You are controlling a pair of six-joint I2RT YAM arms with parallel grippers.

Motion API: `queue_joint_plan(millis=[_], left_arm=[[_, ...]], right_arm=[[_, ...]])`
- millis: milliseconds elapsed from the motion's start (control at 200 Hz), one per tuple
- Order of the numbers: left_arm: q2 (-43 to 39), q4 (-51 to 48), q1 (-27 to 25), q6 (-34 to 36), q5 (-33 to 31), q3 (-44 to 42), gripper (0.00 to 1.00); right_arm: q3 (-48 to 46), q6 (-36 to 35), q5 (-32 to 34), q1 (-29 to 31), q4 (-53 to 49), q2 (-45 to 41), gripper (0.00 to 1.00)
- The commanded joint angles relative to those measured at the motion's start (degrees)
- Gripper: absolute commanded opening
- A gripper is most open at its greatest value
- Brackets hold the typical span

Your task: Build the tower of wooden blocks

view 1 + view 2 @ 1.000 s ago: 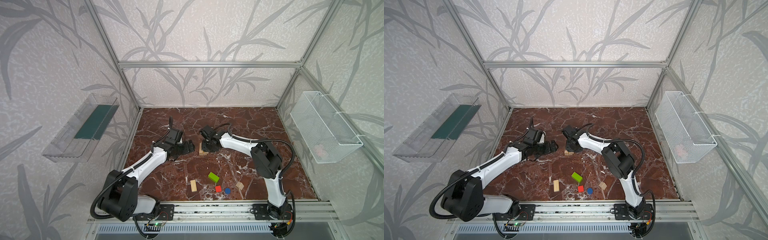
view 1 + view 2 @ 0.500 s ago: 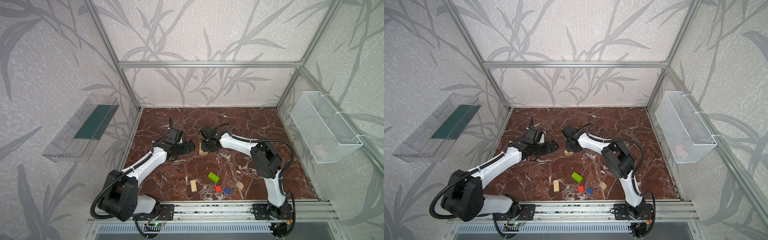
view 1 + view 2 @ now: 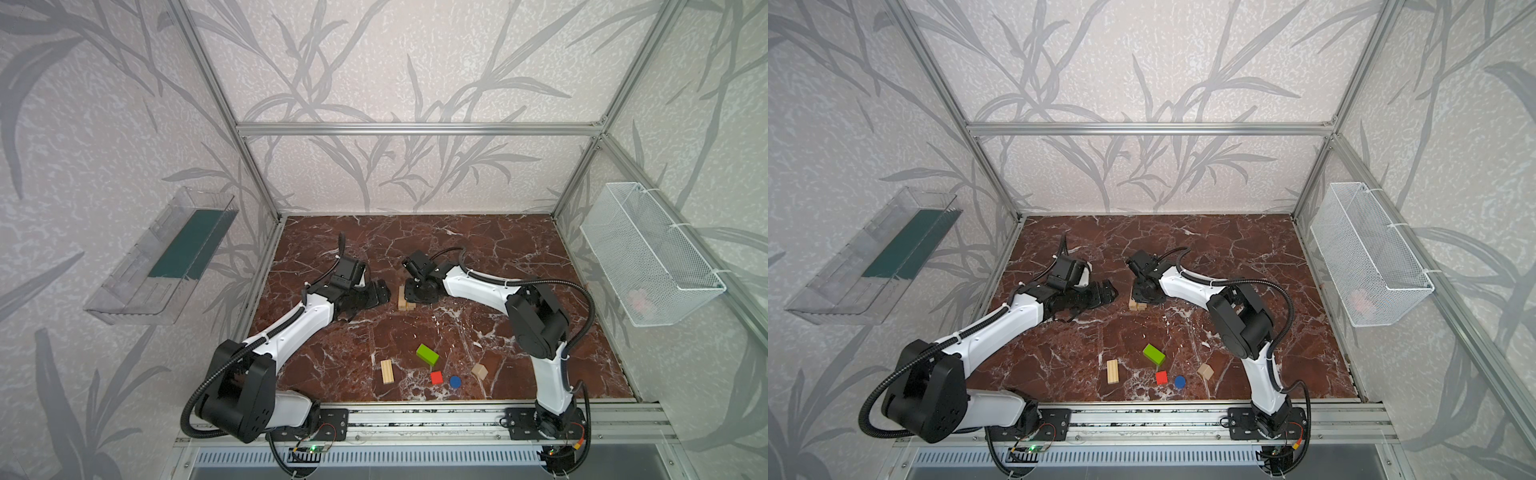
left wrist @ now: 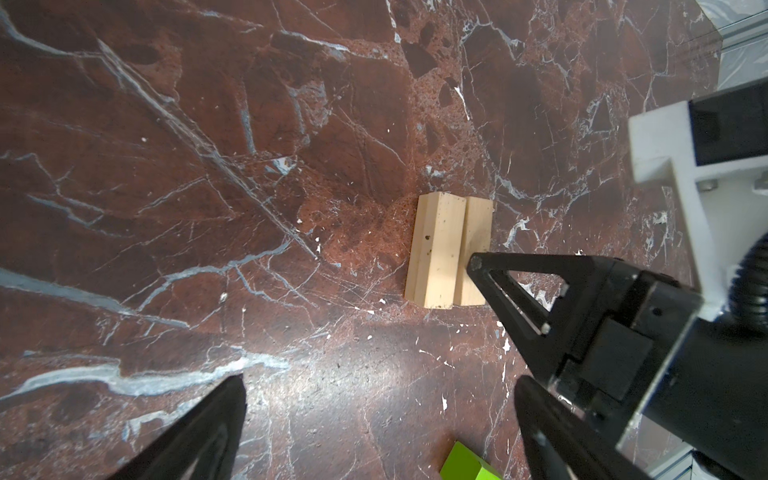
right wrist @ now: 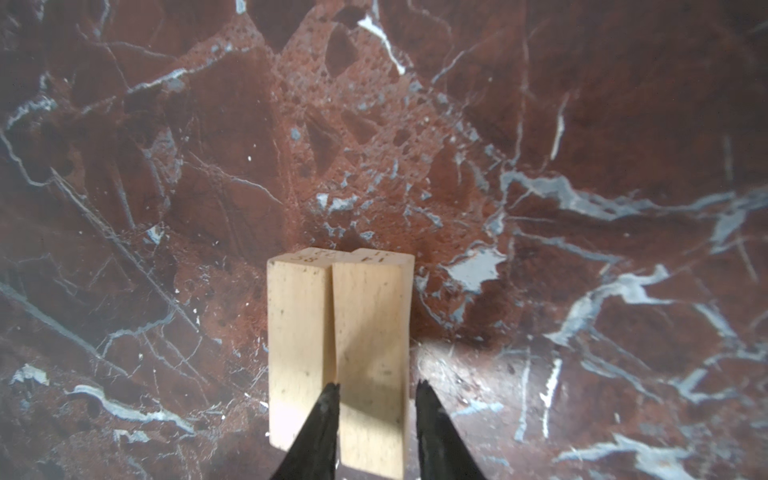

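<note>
The base is being laid: two planks (image 3: pixel 404 298) lie side by side at the middle of the table (image 3: pixel 490 253), one straddled by the right gripper (image 5: pixel 376 390) (gripped or freed cannot be told), the left gripper (image 4: pixel 380 377) spread empty just left; a straight lift clear is judged needed next.

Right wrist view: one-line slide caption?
Right gripper fingertips flank one light-wood plank of a side-by-side pair on the red marble tabletop.
</note>
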Motion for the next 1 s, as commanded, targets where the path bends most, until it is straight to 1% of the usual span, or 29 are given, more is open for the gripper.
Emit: queue_joint_plan(millis=[0, 250, 435, 680, 995], left_arm=[[0.53, 0.74, 0.32, -0.20, 0.84, 1.36, 0.98], [1.36, 1.01, 0.37, 0.10, 2.52, 1.42, 0.97], [2.55, 1.09, 0.32, 0.18, 4.46, 1.98, 0.97], [3.14, 1.40, 0.36, 0.35, 4.96, 1.81, 0.96], [3.85, 1.64, 0.32, 0.35, 5.08, 1.97, 0.96]], right_arm=[[-2.27, 1.18, -1.94, -0.82, 1.76, -4.01, 0.33], [-8.73, 2.69, -6.26, -2.69, 7.07, -8.26, 0.34], [-10.89, 2.67, -10.03, -3.82, 10.90, -7.18, 0.35], [-10.99, 2.55, -11.50, -3.99, 13.27, -5.32, 0.36], [-10.39, 2.69, -11.78, -4.22, 13.10, -3.87, 0.36]])
